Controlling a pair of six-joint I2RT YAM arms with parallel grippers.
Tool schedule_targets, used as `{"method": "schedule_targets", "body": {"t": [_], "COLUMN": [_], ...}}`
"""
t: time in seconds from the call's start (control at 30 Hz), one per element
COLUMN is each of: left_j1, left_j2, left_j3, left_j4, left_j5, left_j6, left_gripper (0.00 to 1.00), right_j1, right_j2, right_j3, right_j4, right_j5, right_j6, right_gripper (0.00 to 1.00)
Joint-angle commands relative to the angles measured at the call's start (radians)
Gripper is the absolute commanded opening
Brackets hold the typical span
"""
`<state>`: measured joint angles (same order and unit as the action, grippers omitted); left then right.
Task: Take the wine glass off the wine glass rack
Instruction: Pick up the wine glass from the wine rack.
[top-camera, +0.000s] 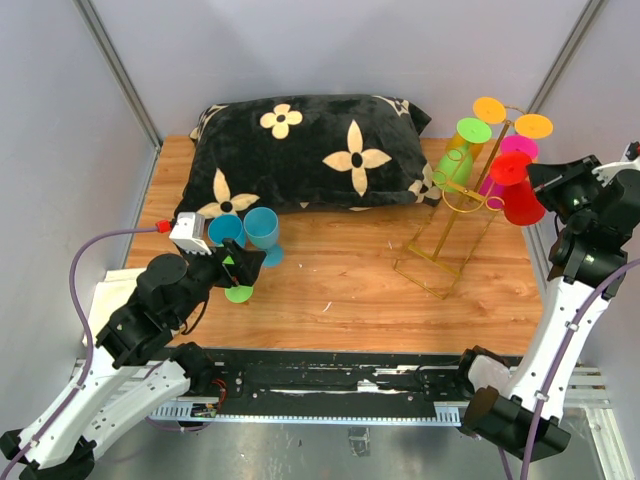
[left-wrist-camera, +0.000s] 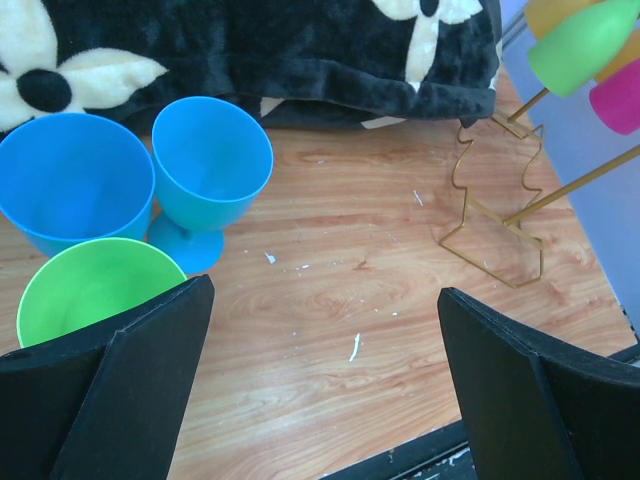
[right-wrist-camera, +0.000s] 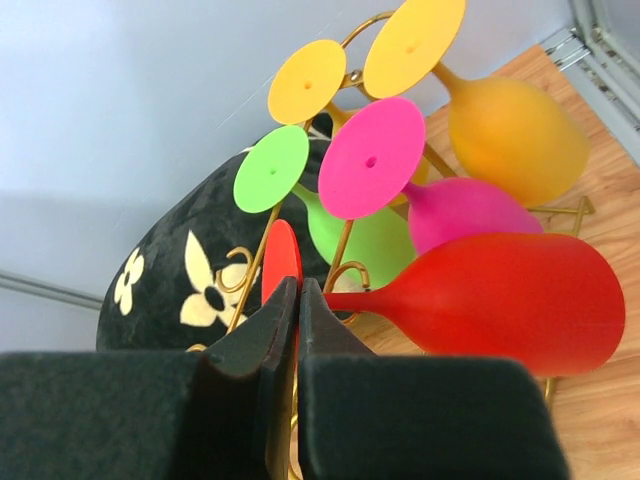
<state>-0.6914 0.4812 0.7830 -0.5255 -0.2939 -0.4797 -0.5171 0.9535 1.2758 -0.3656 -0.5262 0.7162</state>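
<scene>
Red and matte, the wine glass (right-wrist-camera: 500, 300) hangs by its foot at the right side of the gold wine glass rack (top-camera: 447, 232). The right gripper (right-wrist-camera: 297, 292) is clenched on that thin foot, likely to slide it off its hook, while the left gripper (left-wrist-camera: 325, 290) gapes wide, empty and idle.

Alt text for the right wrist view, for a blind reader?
The right gripper is pinched shut on the foot of a red wine glass lying sideways. Behind it a pink glass, a green glass and two orange glasses hang on the gold wine glass rack, before a black flowered pillow.
</scene>
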Motion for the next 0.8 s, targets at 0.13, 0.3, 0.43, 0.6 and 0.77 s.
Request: {"method": "schedule_targets", "body": {"t": [0.13,0.3,0.43,0.6,0.77], "left_j1": [-0.005,-0.005,-0.005,-0.005,-0.005], "left_j2": [-0.001,0.006,0.011,0.024,0.039], "left_j3": [0.007,0.007,0.01,0.015,0.015], "left_j4": [0.017,0.018,0.018,0.028,0.031], "left_j5": [0.004,0.006,0.008,0.023,0.041], "left_j6": [-0.007,-0.004,-0.002,-0.003,-0.008], "left_gripper": [1.0,1.0,1.0,1.0,1.0], "right_j1": [-0.014,-0.014,-0.014,-0.014,-0.014], "right_j2": [-0.028,-0.05,-0.085,-0.141,-0.225], "right_j3": [-0.016,-0.013,-0.001,0.022,0.033], "right_j4": [0.01,0.002,-0.021,-0.099,-0.214], "right_j5": [0.082,0.106,0.13,0.164,0.154], "right_j6": [-0.045,-0.067,-0.098,-0.158,-0.207], "right_gripper": [0.01,0.01,0.01,0.01,0.01]}}
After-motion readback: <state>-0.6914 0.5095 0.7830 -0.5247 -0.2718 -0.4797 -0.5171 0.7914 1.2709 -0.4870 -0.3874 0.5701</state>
